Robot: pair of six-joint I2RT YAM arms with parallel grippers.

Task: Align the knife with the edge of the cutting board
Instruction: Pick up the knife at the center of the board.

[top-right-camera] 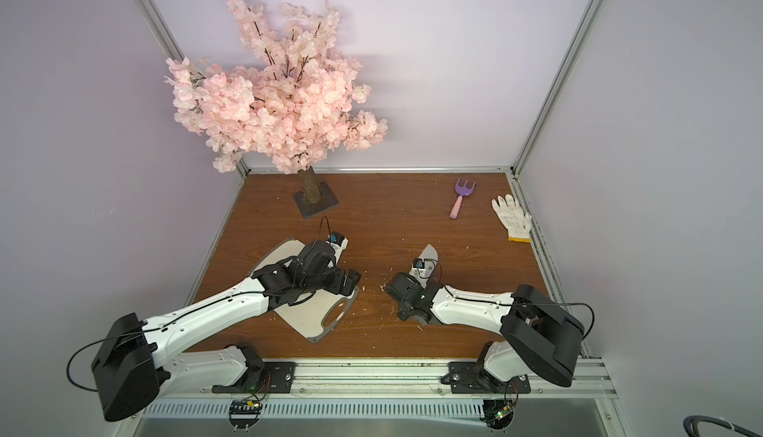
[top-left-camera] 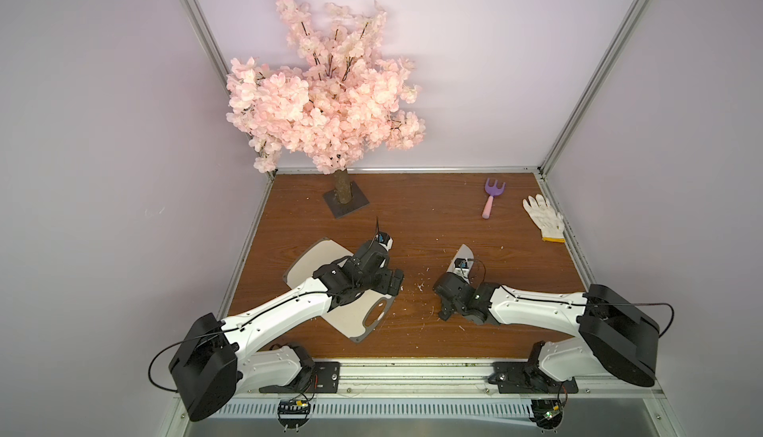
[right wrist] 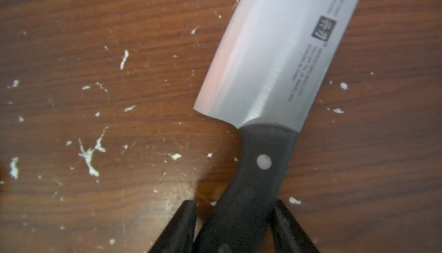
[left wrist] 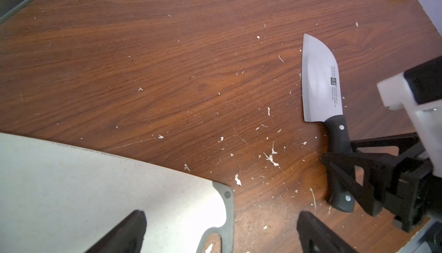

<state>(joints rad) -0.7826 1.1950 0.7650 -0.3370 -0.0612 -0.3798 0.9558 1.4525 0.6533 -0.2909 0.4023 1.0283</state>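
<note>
Placement: the small cleaver-type knife (left wrist: 320, 84), with its broad silver blade and black riveted handle, is lying flat on the brown wood-grain tabletop (top-left-camera: 413, 216). It is right of centre, well apart from the flat, grey-rimmed, off-white rectangular cutting board (top-left-camera: 311, 263) at the left. Bare table is separating the two.

Long axis: the knife is pointing its rounded tip far and slightly right, with the handle at the near end. The board's long edges are running from far left to near right, so the two axes are not lining up.

Right gripper (right wrist: 234, 202): it is straddling the handle from above, with the jaws standing partly apart. One finger appears to be touching the handle. A strip of table is showing between the handle and the opposite finger, so the knife is judged not yet clamped.

Left gripper (left wrist: 221, 213): it is hovering spread wide and empty over the board's handle-hole end.

Nearer arm: the right arm is sitting directly over the knife. As a judgement, the coming move is calling for a seated grasp. The knife then needs carrying left and turning until its axis is running parallel to a board edge.
</note>
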